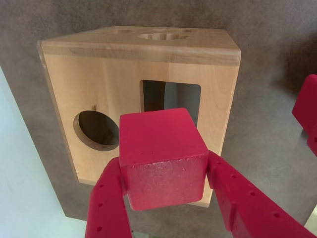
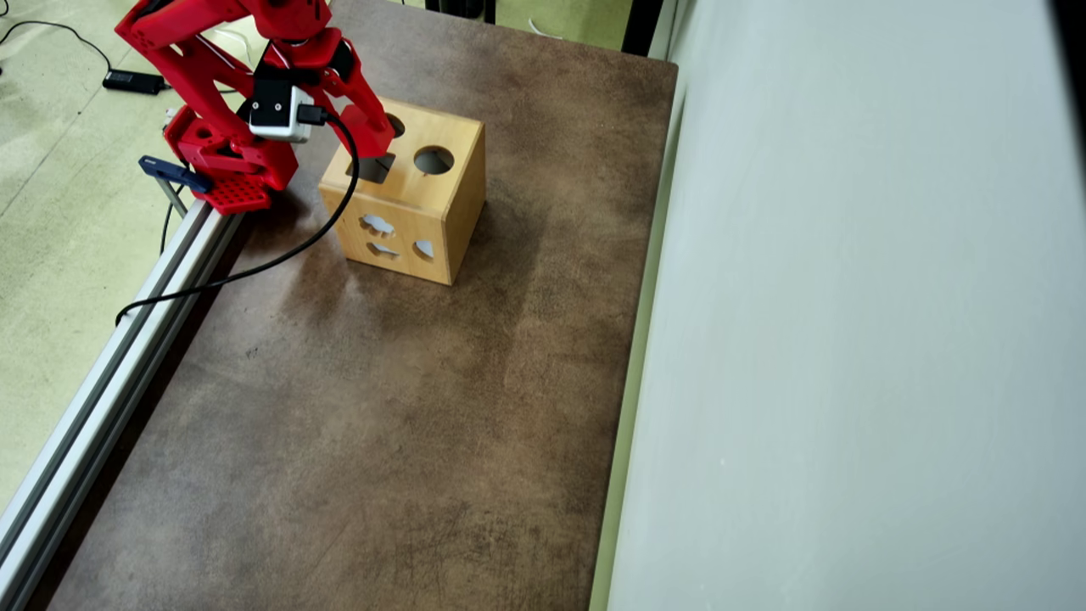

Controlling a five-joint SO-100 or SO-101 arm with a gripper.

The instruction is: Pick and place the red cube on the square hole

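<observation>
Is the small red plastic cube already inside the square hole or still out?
Still out: the small red plastic cube sits clamped in the end effector, in front of the square hole.

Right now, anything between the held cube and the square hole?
Nothing visible. In the wrist view the gripper is shut on the red cube, which sits just in front of the square hole in the wooden box and covers its lower part. The part of the opening in view looks clear. The round hole lies to the left.
</observation>
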